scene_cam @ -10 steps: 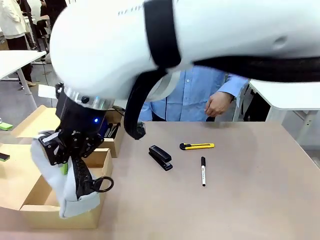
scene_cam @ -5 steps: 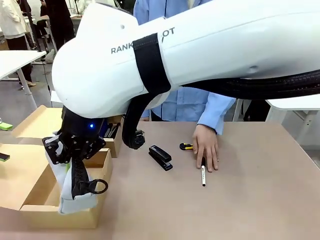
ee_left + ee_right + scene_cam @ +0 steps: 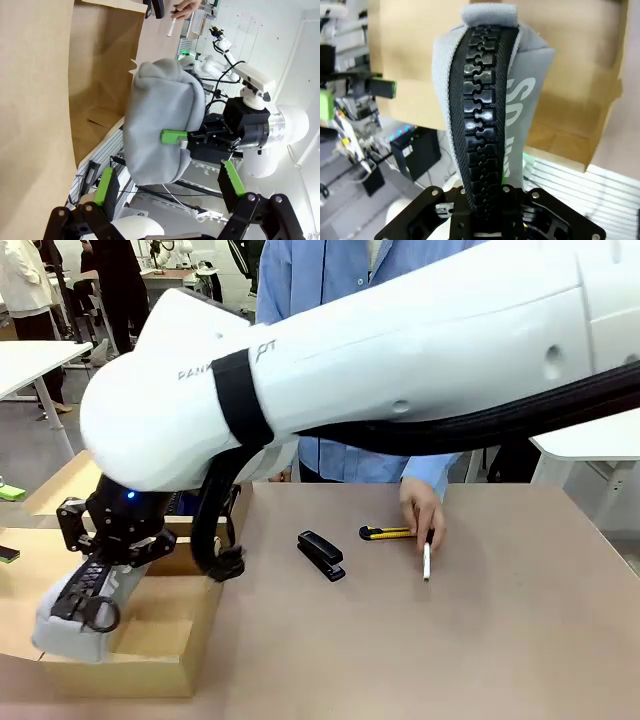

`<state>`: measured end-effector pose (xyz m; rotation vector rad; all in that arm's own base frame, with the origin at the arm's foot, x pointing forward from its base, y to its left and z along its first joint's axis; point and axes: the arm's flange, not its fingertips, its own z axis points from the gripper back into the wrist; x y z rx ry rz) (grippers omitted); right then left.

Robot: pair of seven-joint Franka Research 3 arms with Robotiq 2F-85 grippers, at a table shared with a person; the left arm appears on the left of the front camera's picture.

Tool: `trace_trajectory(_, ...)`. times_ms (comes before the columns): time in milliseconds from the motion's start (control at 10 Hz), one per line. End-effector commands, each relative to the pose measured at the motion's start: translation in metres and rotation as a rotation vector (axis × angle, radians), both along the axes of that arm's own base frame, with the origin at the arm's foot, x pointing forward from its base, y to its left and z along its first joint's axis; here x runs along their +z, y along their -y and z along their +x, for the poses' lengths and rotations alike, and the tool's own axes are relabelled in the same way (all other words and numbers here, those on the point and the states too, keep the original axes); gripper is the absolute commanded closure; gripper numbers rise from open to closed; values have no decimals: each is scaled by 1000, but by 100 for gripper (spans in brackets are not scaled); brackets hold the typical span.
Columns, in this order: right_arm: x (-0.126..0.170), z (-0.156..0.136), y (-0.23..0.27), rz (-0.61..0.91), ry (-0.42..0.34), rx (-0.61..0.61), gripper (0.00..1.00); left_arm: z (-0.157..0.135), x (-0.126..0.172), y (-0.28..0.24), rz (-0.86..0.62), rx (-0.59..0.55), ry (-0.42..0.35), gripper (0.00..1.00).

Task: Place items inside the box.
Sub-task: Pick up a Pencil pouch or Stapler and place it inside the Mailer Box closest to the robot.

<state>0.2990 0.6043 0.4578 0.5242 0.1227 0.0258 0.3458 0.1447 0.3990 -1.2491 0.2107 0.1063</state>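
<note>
My right gripper (image 3: 110,558) reaches across to the left and is shut on a grey zip pencil case (image 3: 78,612). The case hangs tilted over the near left part of the open cardboard box (image 3: 190,650). In the right wrist view the case (image 3: 487,100) rises from my gripper (image 3: 487,202), black zip facing the camera, above the box (image 3: 570,75). My left gripper (image 3: 167,179) is open, close beside the case (image 3: 160,130). A black stapler (image 3: 321,555) and a yellow utility knife (image 3: 383,533) lie on the table. A person's hand (image 3: 424,508) holds the black marker pen (image 3: 427,562).
The box's flaps (image 3: 60,485) spread out to the left and back. My right arm's white link (image 3: 400,350) spans the upper picture. The person in a blue shirt (image 3: 330,280) stands at the far side. Bare table (image 3: 480,640) lies to the right of the stapler.
My right gripper has swung left and down, tipping the pencil case from hanging at the box's front wall to lying slanted over its left part. The person's hand lifted the marker.
</note>
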Motion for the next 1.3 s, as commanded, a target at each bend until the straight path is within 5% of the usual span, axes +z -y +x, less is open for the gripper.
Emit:
trace_trajectory(0, -1, -8, -22, -94, 65, -114, 93, -6, 1, -1, -1, -20, 13, 0)
trace_trajectory(400, -45, 6, -39, -108, 154, -86, 93, -6, 1, -1, -1, -20, 13, 0)
trace_trajectory(1200, -98, 40, -43, -157, 108, -165, 93, -6, 1, -1, -1, -20, 13, 0)
